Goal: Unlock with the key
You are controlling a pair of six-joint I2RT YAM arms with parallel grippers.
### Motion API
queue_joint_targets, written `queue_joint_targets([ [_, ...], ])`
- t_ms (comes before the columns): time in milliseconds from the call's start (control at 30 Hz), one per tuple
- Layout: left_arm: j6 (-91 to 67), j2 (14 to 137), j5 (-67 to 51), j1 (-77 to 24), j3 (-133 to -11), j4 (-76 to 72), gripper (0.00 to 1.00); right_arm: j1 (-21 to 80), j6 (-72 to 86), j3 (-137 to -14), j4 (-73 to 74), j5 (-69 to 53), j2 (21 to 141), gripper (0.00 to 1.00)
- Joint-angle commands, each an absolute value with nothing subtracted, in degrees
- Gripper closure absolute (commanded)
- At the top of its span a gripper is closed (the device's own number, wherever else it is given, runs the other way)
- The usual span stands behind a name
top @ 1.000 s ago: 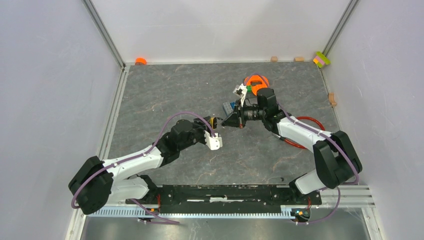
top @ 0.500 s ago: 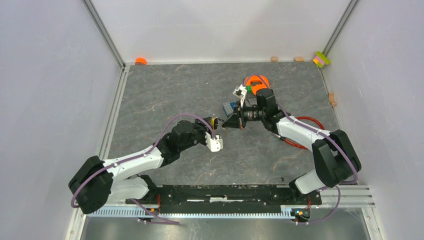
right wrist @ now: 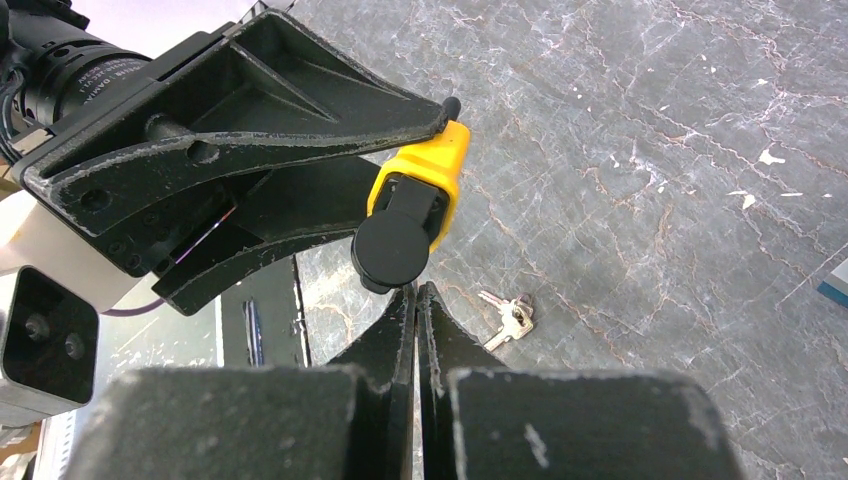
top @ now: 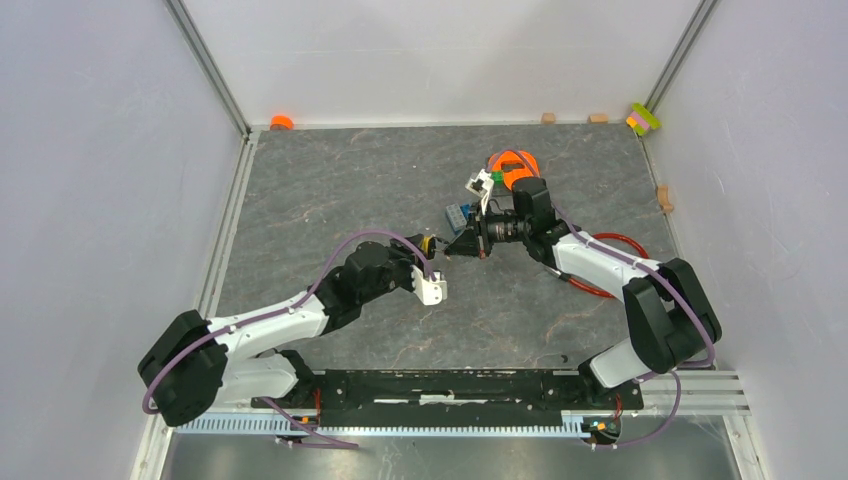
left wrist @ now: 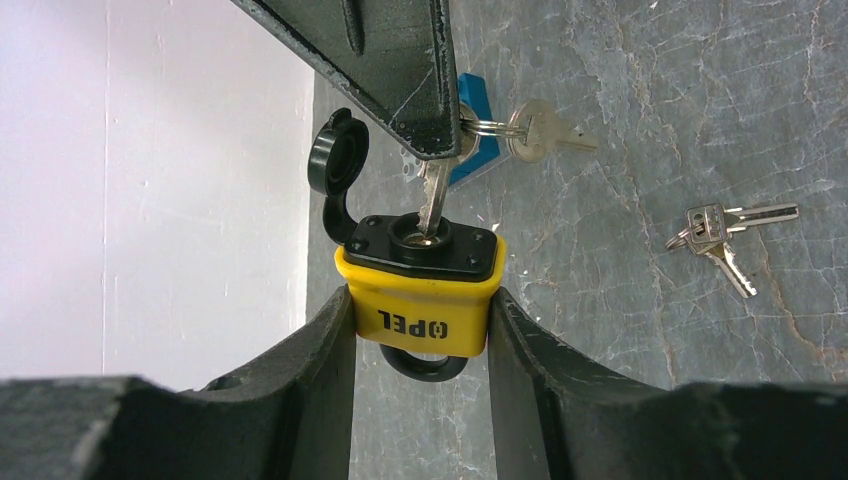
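My left gripper (left wrist: pixel 420 320) is shut on the small yellow padlock (left wrist: pixel 425 290) and holds it above the table, keyhole end towards my right gripper. The padlock's black dust cap (left wrist: pixel 335 160) is flipped open. My right gripper (right wrist: pixel 415 300) is shut on the silver key (left wrist: pixel 434 195), whose blade is in the keyhole. A second key (left wrist: pixel 545 135) hangs from its ring. In the top view the two grippers meet at mid-table, left (top: pixel 428 246) and right (top: pixel 462 243). In the right wrist view the padlock (right wrist: pixel 430 170) sits just beyond my closed fingertips.
A spare key bunch (left wrist: pixel 725 228) lies on the table, also visible in the right wrist view (right wrist: pixel 510 313). A blue block (top: pixel 457 215) and an orange object (top: pixel 513 165) lie behind the right gripper, and a red cable (top: pixel 612 262) lies under the right arm. Small blocks (top: pixel 643 118) sit at the back corner.
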State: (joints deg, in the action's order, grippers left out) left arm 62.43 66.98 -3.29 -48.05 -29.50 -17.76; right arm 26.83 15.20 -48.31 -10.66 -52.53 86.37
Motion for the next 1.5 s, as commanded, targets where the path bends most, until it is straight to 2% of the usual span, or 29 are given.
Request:
queue_joint_targets([
  [0,64.19,66.45,-3.73,-48.52,-29.64,-23.38,0.98,26.68,15.3,-49.42,-12.66,-53.36,85.03,1.0],
  [1467,64.3,66.73,-3.99,-48.52,-29.69,-23.26,0.98,28.2,14.2,-47.46,-12.98,-52.13,85.3,1.0],
])
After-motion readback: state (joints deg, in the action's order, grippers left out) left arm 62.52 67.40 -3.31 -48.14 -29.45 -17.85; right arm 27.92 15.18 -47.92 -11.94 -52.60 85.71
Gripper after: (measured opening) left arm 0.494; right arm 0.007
